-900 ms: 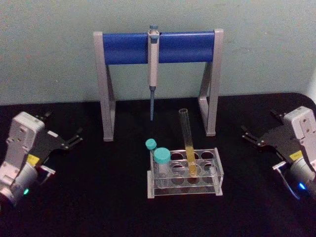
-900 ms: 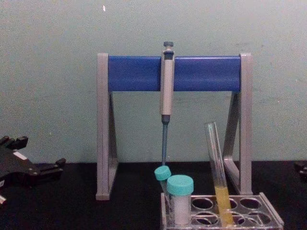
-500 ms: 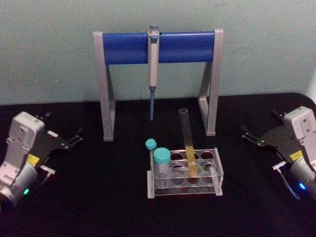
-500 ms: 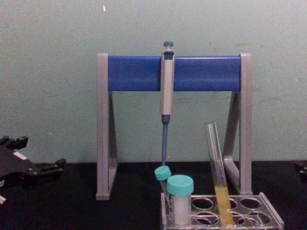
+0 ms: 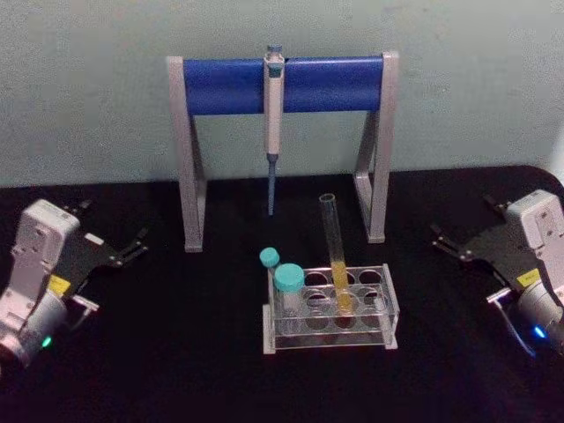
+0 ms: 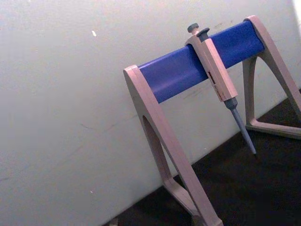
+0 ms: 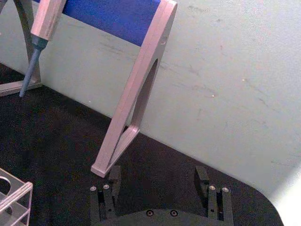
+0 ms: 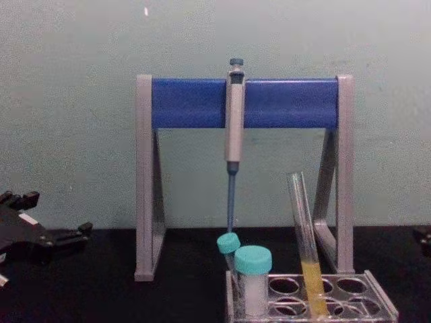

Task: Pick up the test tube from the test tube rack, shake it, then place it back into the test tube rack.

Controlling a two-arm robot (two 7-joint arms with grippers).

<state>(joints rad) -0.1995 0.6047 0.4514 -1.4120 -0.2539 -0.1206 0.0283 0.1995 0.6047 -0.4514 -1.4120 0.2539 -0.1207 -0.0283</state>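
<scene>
The test tube [image 5: 334, 256] is a long clear glass tube with yellow liquid at its bottom. It stands slightly tilted in a back-row hole of the clear test tube rack [image 5: 388, 310] at the table's middle, also seen from the side as test tube [image 8: 306, 235] in rack [image 8: 377, 306]. My left gripper [image 5: 113, 225] rests open far to the rack's left, its black fingers [image 8: 74, 232] showing low in the chest view. My right gripper [image 5: 463, 220] sits open far to the rack's right, with nothing between its fingers [image 7: 113, 181].
Two teal-capped tubes [image 5: 288, 282] stand in the rack's left end. Behind the rack is a grey-and-blue pipette stand [image 5: 282, 84] with a grey pipette [image 5: 273, 123] hanging from it. Black tabletop lies open between each gripper and the rack.
</scene>
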